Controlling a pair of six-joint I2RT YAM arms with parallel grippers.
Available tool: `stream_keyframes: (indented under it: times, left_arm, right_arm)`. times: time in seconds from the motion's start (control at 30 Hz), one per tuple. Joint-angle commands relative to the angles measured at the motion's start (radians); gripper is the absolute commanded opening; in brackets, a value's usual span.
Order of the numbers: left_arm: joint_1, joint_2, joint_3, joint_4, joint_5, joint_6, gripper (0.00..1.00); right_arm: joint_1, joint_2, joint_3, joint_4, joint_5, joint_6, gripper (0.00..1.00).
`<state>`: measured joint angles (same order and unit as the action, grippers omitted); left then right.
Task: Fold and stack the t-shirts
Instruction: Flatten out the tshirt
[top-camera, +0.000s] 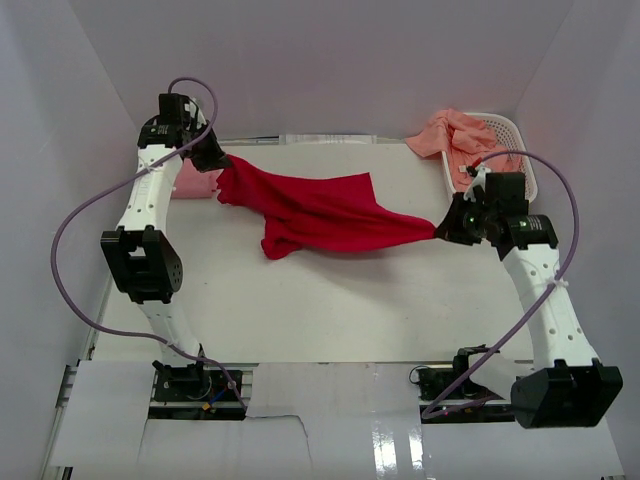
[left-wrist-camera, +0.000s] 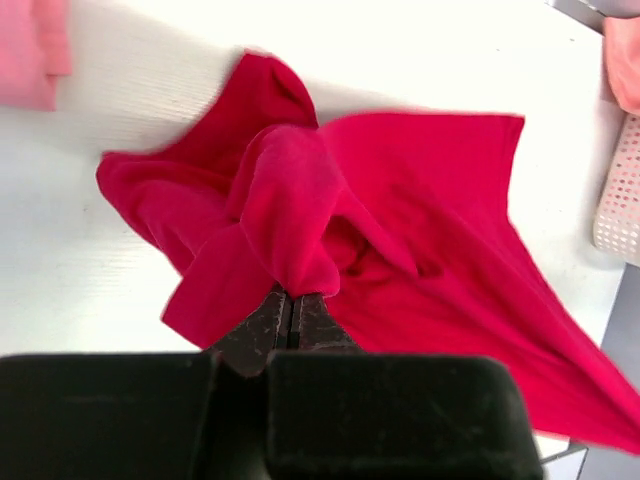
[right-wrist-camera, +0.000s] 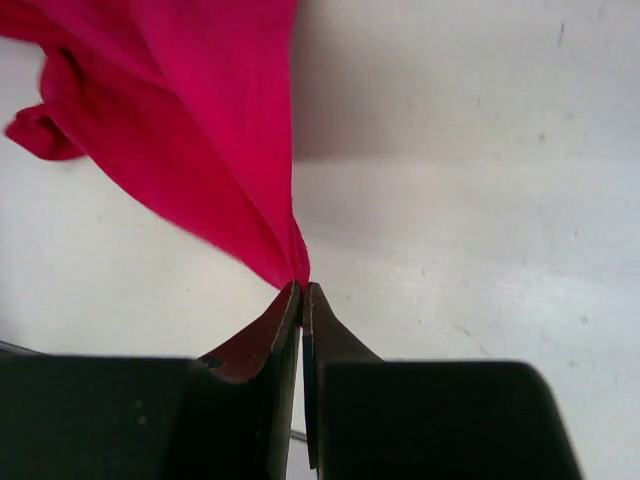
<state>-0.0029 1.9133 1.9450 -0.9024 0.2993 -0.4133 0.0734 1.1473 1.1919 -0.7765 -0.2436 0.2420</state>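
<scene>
A bright red t-shirt (top-camera: 320, 212) hangs stretched between both arms above the white table (top-camera: 330, 310). My left gripper (top-camera: 215, 160) is shut on its bunched left end at the far left; in the left wrist view the cloth (left-wrist-camera: 400, 210) spills from the pinched fingertips (left-wrist-camera: 270, 312). On the right, my right gripper (top-camera: 440, 228) is shut on a thin corner of the same shirt (right-wrist-camera: 200, 130). A light pink t-shirt (top-camera: 190, 180) lies folded at the far left behind the left gripper. Salmon-orange t-shirts (top-camera: 455, 135) drape over the basket.
A white latticed basket (top-camera: 515, 140) stands at the far right corner, its wall (left-wrist-camera: 622, 200) also at the right edge of the left wrist view. White walls enclose the table on three sides. Purple cables loop from both arms.
</scene>
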Motion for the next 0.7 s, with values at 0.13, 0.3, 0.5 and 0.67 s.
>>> stream_keyframes:
  times: [0.13,0.3,0.5,0.67]
  left_arm:
    - [0.001,-0.094,0.063,-0.033,-0.051,-0.021,0.00]
    - [0.001,-0.047,0.225,-0.045,0.038,-0.044,0.00]
    - [0.001,-0.075,0.421,0.028,0.161,-0.076,0.00]
    - [0.001,-0.267,0.217,0.137,0.043,-0.036,0.00]
  right_arm:
    - [-0.006,-0.101,-0.114,-0.033,0.136,-0.026,0.08]
    - [-0.015,0.081,0.108,-0.026,0.078,-0.018,0.08]
    - [-0.015,0.169,0.483,-0.079,0.001,0.010,0.08]
    - [-0.015,0.002,0.280,-0.086,0.003,0.005,0.08]
